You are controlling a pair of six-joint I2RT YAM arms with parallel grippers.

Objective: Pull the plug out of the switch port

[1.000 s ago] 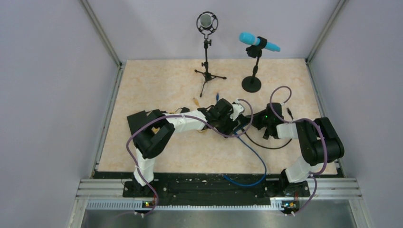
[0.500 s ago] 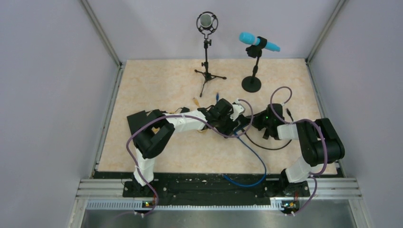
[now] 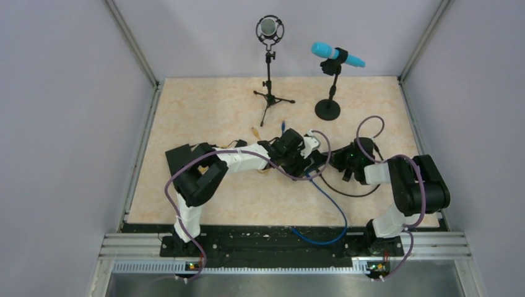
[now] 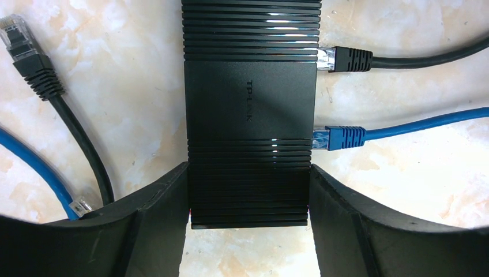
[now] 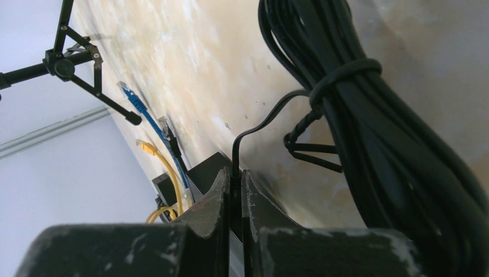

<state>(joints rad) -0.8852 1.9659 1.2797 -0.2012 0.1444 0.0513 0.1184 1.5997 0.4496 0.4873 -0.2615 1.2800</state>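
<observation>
The left gripper (image 4: pixel 249 179) is clamping the switch (image 4: pixel 251 104) across its width, with one finger (image 4: pixel 155 216) pressing on each long side near the end of the flat black box. The finger bases are running off the bottom of the left wrist view. The right gripper (image 5: pixel 235 179) is pinching a thin black cable (image 5: pixel 234 156) between jaws closed right onto it. Where that cable is going below the fingertips is hidden, so I cannot tell whether it belongs to either plug.

On the switch's right edge a black plug (image 4: pixel 345 59) is sitting in a port, its clear tip meeting the casing. A blue plug (image 4: pixel 340 137) is sitting in another port closer to the gripper, and the plugs are covering the ports themselves. Both leads are running off the right of the frame. Left of the switch, a loose black connector (image 4: pixel 26 49) and a loose blue lead (image 4: pixel 34 161) are lying on the table, apart from the box.

In the right wrist view a thick coil of black cable (image 5: pixel 392 133) is filling the right side. Only a dark corner of the switch is showing past the fingers, with a yellow plug (image 5: pixel 147 148) lying beyond it.

From above, the two grippers are meeting mid-table and hiding most of the switch. The table (image 3: pixel 204 111) is showing a pale marbled beige, and a blue cable (image 3: pixel 337 213) is looping toward the near rail (image 3: pixel 285 244). At the far end a tripod microphone (image 3: pixel 268 28) and a blue microphone (image 3: pixel 337 54) on a round base (image 3: pixel 327 110) are standing. Plain lilac-grey walls (image 3: pixel 62 124) are enclosing three sides.
</observation>
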